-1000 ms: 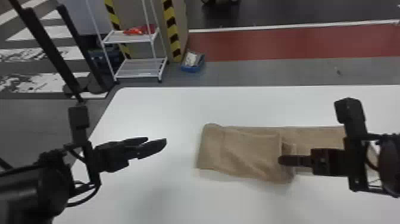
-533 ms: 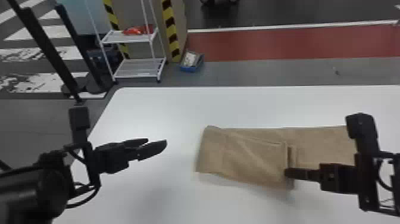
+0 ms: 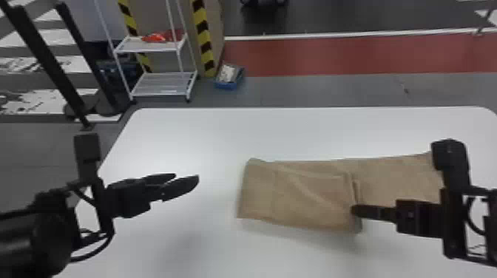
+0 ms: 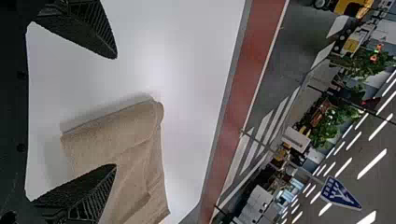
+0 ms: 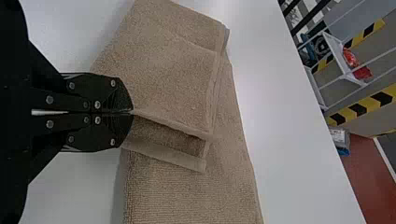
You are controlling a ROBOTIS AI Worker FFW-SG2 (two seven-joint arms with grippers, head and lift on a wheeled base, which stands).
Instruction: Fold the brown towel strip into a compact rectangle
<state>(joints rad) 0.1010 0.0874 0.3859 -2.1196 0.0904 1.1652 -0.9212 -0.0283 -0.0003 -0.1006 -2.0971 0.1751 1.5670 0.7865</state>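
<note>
The brown towel strip is spread flat on the counter, centre to right, with its left portion already doubled over toward the right. For the step in hand, judged to be the laying down and squaring of that folded part, the near corner should be lowered straight onto the layer beneath and drawn gently rightward, so that the slanting crease across its top is pulled out. The upper hem is seen to stop short of the lower hem; the two would best be brought level before the cloth is released, since any skew left here would likely be carried into the next fold. Too hard a tug might drag the whole strip, so a light, low pull is advised, and the corner should be let go only once it is lying flat.

The right hand is closed, its fingertips pressed together on the near corner of the folded part, where the edge of the upper layer is pinched. The left hand is held well apart, to the left of the towel, its fingers parted and with nothing gripped between them.
</note>
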